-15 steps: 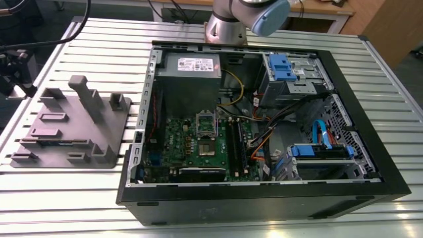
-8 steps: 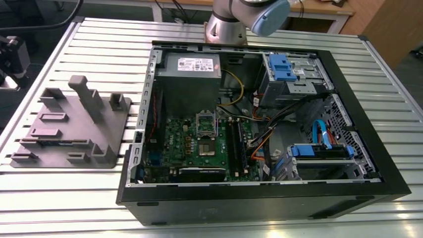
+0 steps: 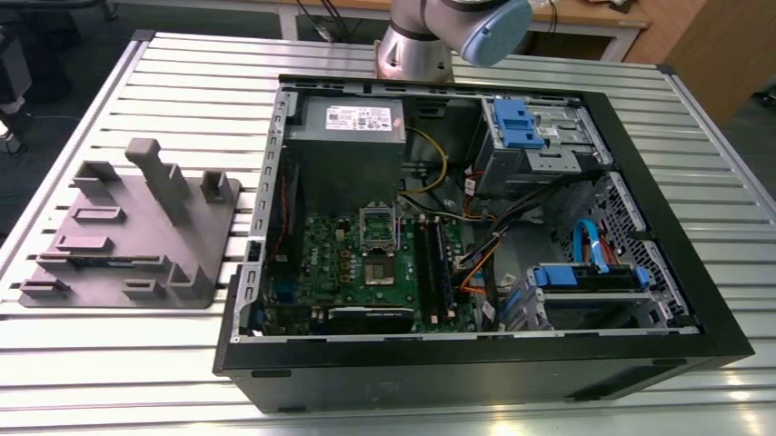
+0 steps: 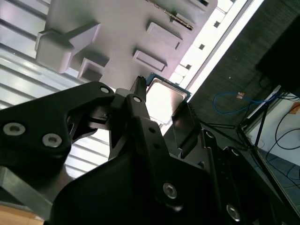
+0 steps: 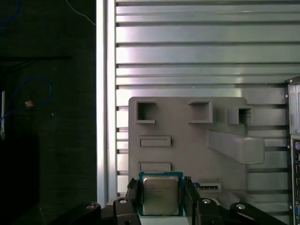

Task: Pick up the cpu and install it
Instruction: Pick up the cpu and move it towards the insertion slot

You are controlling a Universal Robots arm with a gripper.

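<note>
One open computer case [image 3: 485,363] and one grey fixture [image 3: 145,250] sit on the counter [image 3: 122,363] in the exterior view, with one socket [image 3: 380,268] on the motherboard [image 3: 322,263]. One cpu [image 4: 165,95] sits in my gripper [image 4: 161,96] in the second wrist view, two fingers [image 4: 140,103] clamped on its opposite edges, so I judge the pick-up done. In the first wrist view the cpu [image 5: 161,194] looks lifted clear of the fixture, and seating it would call for a level chip squared to that socket.

Silver arm [image 3: 412,45] with pale-blue joint cap [image 3: 495,32]; black tool [image 4: 163,101] with silver screws [image 4: 169,189].
</note>
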